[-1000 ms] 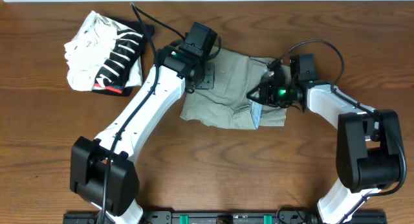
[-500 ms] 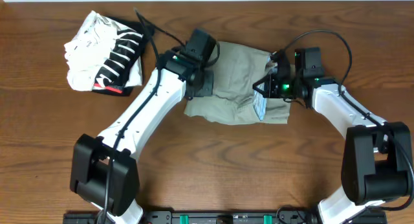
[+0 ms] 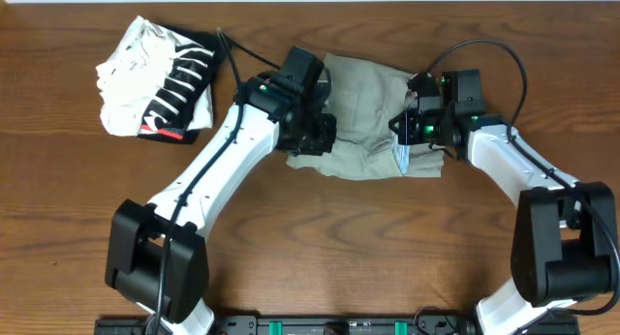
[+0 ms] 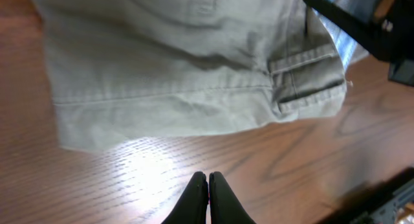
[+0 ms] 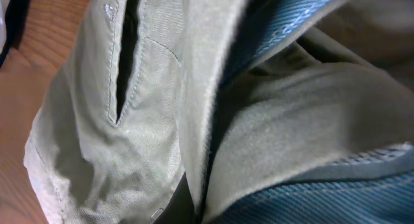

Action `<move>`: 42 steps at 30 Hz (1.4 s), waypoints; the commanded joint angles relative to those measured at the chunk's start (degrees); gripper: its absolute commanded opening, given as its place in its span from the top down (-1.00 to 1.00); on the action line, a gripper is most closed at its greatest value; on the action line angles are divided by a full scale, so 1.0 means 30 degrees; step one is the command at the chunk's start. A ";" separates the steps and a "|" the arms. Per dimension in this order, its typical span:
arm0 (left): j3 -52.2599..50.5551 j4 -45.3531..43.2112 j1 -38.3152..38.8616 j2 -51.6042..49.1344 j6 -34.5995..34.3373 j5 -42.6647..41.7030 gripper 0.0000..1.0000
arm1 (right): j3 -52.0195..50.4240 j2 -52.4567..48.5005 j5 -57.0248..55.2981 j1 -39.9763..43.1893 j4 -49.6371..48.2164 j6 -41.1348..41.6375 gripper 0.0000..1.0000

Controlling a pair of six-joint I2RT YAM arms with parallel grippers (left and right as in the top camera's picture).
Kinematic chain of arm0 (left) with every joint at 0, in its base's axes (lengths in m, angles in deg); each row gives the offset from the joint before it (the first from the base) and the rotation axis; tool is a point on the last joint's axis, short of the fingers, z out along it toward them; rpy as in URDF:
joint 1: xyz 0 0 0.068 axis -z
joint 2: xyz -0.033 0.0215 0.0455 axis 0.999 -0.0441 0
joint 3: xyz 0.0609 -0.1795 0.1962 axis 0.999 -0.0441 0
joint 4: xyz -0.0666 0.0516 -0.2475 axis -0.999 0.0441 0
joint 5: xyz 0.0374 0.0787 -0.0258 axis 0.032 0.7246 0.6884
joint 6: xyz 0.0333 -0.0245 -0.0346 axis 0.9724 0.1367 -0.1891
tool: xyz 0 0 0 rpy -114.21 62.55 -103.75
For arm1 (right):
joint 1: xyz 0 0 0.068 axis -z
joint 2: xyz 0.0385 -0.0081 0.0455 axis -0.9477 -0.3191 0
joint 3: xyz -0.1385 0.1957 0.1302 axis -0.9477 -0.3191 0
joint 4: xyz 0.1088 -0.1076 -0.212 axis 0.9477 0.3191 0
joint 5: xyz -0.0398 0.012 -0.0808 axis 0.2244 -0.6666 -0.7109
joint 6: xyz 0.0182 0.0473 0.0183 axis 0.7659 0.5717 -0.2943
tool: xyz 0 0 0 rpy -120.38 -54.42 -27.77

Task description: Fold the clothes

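The khaki shorts (image 3: 363, 103) lie bunched at the back middle of the table. My right gripper (image 3: 412, 132) is shut on their right edge, where the pale blue inner waistband (image 3: 402, 161) shows. In the right wrist view, khaki cloth (image 5: 149, 120) and the blue waistband (image 5: 336, 191) fill the frame, and cloth is pinched between the fingers (image 5: 197, 208). My left gripper (image 3: 315, 141) is at the shorts' front left edge. In the left wrist view its fingers (image 4: 208, 185) are shut and empty over bare wood, just short of the shorts' hem (image 4: 162, 114).
A folded black-and-white striped garment with a red mark (image 3: 160, 78) lies at the back left. The wooden table (image 3: 320, 248) stretches in front of the shorts. The right arm's dark body (image 4: 362, 23) shows at the top right of the left wrist view.
The shorts have been dragged to the right. My left gripper has moved right and forward along their left edge. My right gripper has shifted slightly right, still holding cloth.
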 commanded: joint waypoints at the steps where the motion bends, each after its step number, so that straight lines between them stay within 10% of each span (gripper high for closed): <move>1: -0.0073 0.0095 0.0262 -0.0131 0.0306 -0.0816 0.88 | 0.1341 0.0335 0.0845 0.0197 0.0270 0.0255 0.98; 15: -0.2827 -0.3351 0.2863 0.0044 -0.1588 0.2623 0.88 | 0.4007 0.0335 0.0510 0.0386 0.2317 0.3293 0.98; 25: -0.7169 -1.0520 0.6615 0.1188 -0.9573 1.1198 0.88 | 0.4014 0.0335 0.0517 0.0379 0.2317 0.3330 0.98; 42: -1.0834 -1.9438 0.3985 0.0364 -1.0724 0.7002 0.87 | 0.4801 0.0342 0.2025 0.0255 0.3424 0.3337 0.98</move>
